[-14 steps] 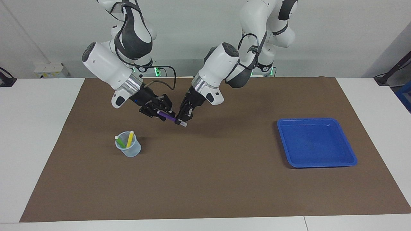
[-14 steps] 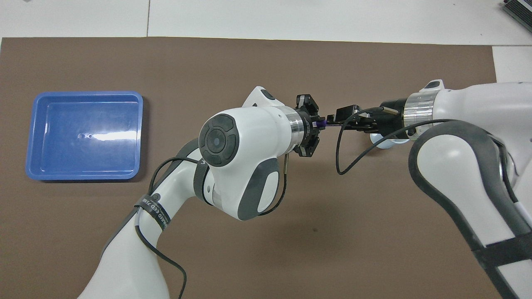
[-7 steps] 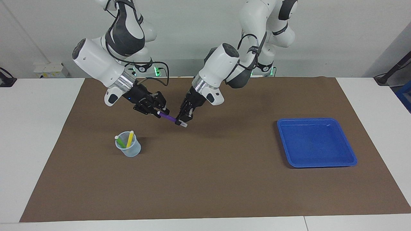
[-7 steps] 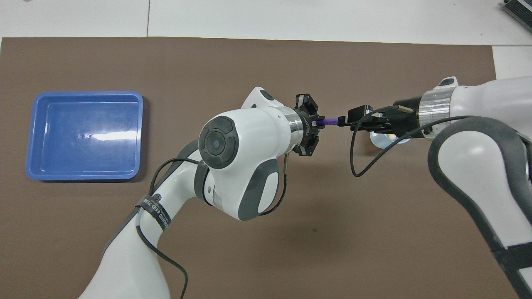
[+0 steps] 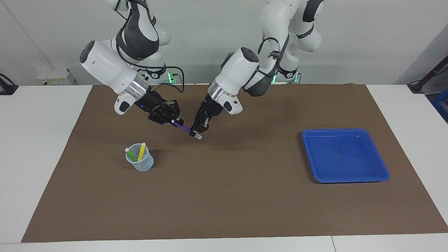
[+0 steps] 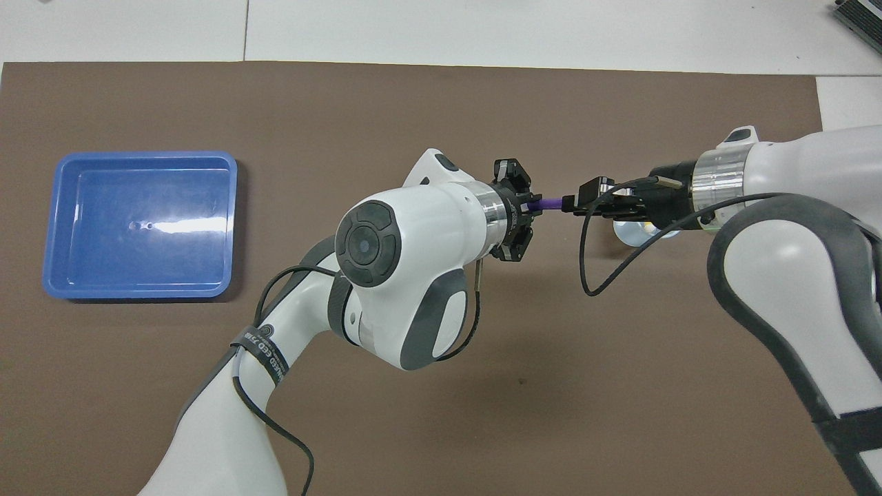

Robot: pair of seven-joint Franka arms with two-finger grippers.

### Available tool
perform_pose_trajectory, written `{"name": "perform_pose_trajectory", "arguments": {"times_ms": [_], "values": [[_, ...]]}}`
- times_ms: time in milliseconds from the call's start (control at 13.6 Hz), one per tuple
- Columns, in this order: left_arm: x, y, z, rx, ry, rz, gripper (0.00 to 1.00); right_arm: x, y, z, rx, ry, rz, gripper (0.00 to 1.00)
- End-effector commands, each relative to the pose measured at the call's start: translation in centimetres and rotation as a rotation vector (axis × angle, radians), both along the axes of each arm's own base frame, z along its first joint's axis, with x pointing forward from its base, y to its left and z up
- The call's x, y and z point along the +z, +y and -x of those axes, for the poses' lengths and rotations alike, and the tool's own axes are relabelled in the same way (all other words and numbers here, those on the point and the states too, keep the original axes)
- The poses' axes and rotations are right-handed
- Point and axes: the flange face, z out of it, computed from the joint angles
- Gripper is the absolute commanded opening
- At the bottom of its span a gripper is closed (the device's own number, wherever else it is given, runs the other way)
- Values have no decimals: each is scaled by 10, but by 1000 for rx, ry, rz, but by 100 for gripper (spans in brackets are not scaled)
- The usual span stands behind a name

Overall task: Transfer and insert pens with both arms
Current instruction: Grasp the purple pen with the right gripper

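My right gripper [image 5: 172, 120] is up over the brown mat [image 5: 224, 196], fingers pinched tight on one end of the purple pen [image 5: 182, 127], which slants in the air between my two hands. My left gripper [image 5: 197, 131] clamps the pen's other end, near its whitish cap. Below my right gripper, toward the right arm's end of the table, the clear cup [image 5: 140, 161] stands on the mat with the green pen [image 5: 130, 154] and yellow pen [image 5: 141, 151] leaning inside it. At the left arm's end lies the blue tray [image 5: 344, 178].
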Motion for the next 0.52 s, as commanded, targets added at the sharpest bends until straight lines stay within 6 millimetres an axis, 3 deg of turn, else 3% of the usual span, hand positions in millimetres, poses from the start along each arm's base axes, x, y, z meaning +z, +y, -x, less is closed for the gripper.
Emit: {"name": "perform_pose_trajectory", "arguments": {"times_ms": [0,74,147,295,442], "values": [[4,6,6,-10,-19,-5,0,2,-7,-3,23,-23,22,9],[3,6,6,-24,-32,-14,40,2,-7,-3,25,-25,22,1],[10,7,4,-20,-40,-8,99,2,-7,-3,25,-25,22,0],[35,25,12,-21,-32,-9,100,3,-9,-5,22,-35,26,0],[55,55,4,8,-29,-9,100,5,-11,-8,28,-45,48,0]]}}
